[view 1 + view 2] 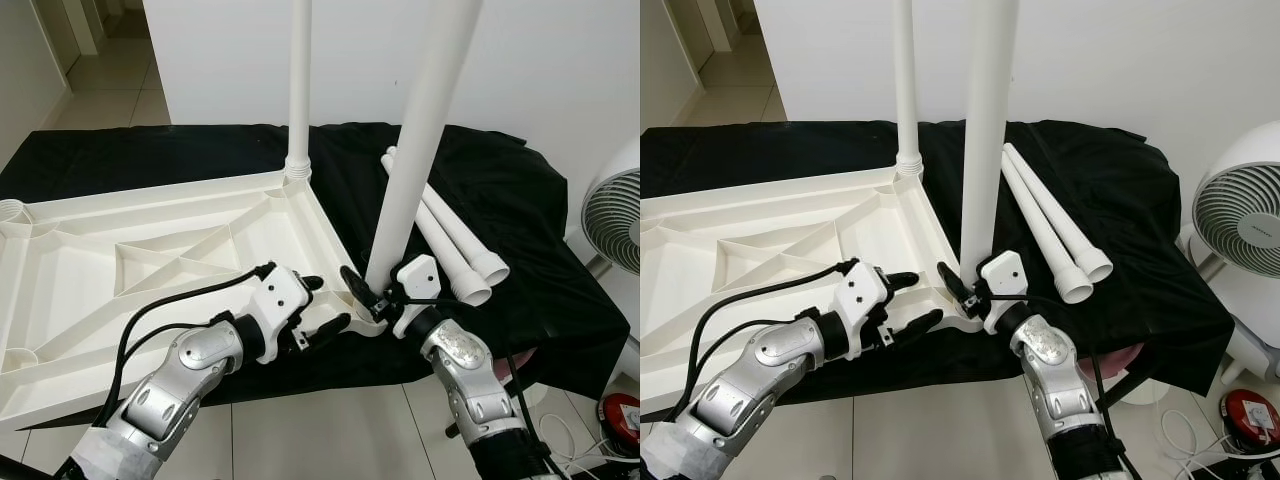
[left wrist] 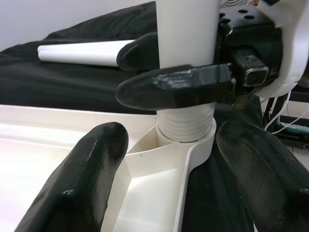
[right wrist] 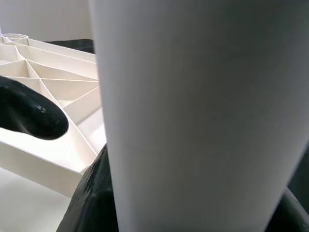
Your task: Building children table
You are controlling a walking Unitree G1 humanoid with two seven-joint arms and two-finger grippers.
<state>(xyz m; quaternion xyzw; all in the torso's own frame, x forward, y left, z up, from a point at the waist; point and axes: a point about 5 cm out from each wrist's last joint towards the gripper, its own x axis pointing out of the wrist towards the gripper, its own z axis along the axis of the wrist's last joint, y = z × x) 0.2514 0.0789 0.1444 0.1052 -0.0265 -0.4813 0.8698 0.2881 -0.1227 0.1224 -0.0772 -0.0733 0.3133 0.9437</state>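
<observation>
A white table top (image 1: 150, 260) is lying upside down, ribs showing, on a black cloth (image 1: 500, 190) covering a low desk. One white leg (image 1: 299, 90) is standing upright in the socket at the top's far corner, toward the desk's back edge. A second, nearer leg (image 1: 420, 130) is standing slightly tilted in the socket at the near corner, close to the desk's front edge.

The right gripper (image 1: 372, 296) is reaching in from below the front edge, its forearm angling up and leftward, and its jaws are clasping the base of the nearer leg just above the ribbed collar that is sitting in the socket. In the right wrist view the leg (image 3: 203, 111) is pressing right up against the camera.

The left gripper (image 1: 322, 308) is hovering just beside that same corner, its silver arm bending up from the lower left with a black cable looping over the forearm. Its jaws are standing wide, holding nothing, with the fingers (image 2: 82, 179) bracketing the socket from the tray side.

Two spare legs (image 1: 450, 235) are lying side by side on the cloth toward the desk's right edge. A white fan (image 1: 615, 215) is standing on the floor beyond that edge.
</observation>
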